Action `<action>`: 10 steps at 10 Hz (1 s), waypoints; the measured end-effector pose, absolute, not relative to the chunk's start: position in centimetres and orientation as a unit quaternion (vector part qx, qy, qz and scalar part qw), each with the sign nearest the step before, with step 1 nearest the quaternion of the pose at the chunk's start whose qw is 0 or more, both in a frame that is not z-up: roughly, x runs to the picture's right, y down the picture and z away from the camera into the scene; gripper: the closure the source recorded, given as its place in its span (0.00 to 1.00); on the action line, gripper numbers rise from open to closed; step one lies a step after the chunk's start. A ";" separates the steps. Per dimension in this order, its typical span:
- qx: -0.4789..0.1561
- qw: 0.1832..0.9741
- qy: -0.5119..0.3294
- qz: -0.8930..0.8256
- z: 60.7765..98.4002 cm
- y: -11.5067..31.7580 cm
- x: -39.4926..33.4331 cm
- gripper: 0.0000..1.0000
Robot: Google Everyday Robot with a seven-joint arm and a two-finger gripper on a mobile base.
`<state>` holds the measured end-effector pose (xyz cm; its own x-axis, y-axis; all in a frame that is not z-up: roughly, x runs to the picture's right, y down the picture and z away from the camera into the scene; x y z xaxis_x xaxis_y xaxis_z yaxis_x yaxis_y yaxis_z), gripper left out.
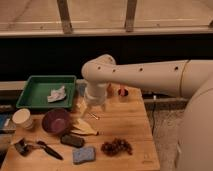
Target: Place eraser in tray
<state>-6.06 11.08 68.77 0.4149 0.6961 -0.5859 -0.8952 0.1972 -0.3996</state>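
Gripper [94, 107] hangs over table [127, 125], fingers pointing down & spread apart, nothing btwn them, touching nothing. Eraser [73, 140] lies flat on table approx 7 o'clock from gripper, near bowl [56, 120]. Tray [39, 88] at gripper's 10 o'clock, w/ crumpled white cloth [57, 93] inside.

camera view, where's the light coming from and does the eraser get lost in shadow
Camera view: warm, even light, seemingly from above, with a dark band behind the table. Camera view: the black eraser stands out against the pale wood, unshadowed; the gripper hangs open farther back, right of the green tray, which shows no glare.
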 end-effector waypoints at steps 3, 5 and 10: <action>-0.387 0.764 0.151 0.494 70.3 13.7 -10.2 0.35; -0.403 0.763 0.154 0.482 70.9 15.2 -12.7 0.35; -0.431 0.760 0.149 0.463 71.5 16.9 -15.2 0.35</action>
